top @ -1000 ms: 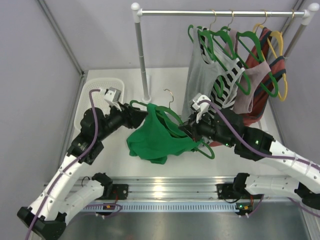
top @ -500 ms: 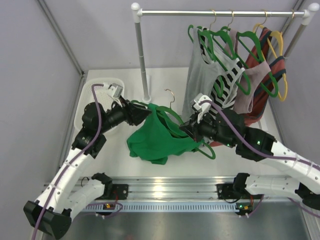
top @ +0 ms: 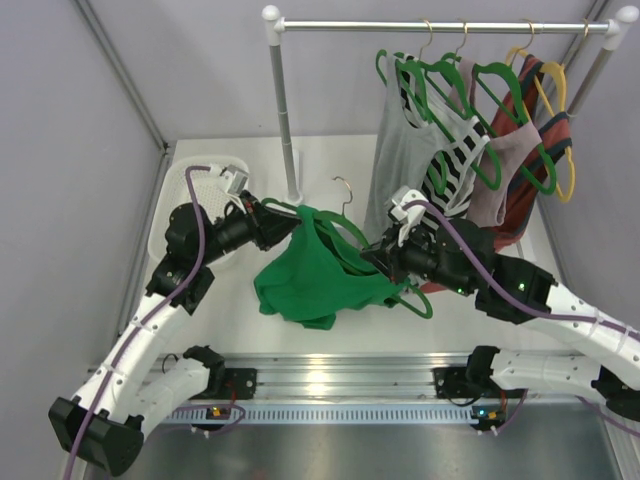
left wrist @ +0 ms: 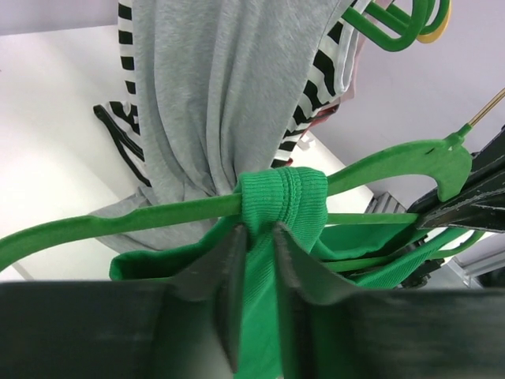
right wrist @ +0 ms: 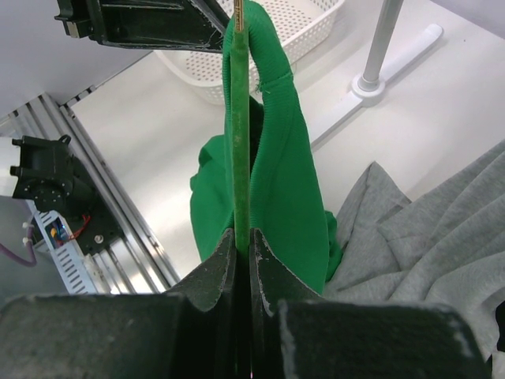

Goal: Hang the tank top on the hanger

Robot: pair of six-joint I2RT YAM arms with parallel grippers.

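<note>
Dressing step underway. Right gripper (right wrist: 243,237) clamping hanger (right wrist: 239,118) bar. Left gripper (left wrist: 256,237) pinching narrow on tank top (left wrist: 284,201) strap, looping over hanger arm; rest bunching below. Next: likely sliding strap outward, seating shoulder.

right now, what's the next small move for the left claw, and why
Probably a gentle outward pull on the tank top, to seat its strap on the hanger. The strap already loops over the hanger arm, the left claw pinches the fabric just beneath it, and the right claw grips the hanger.
</note>
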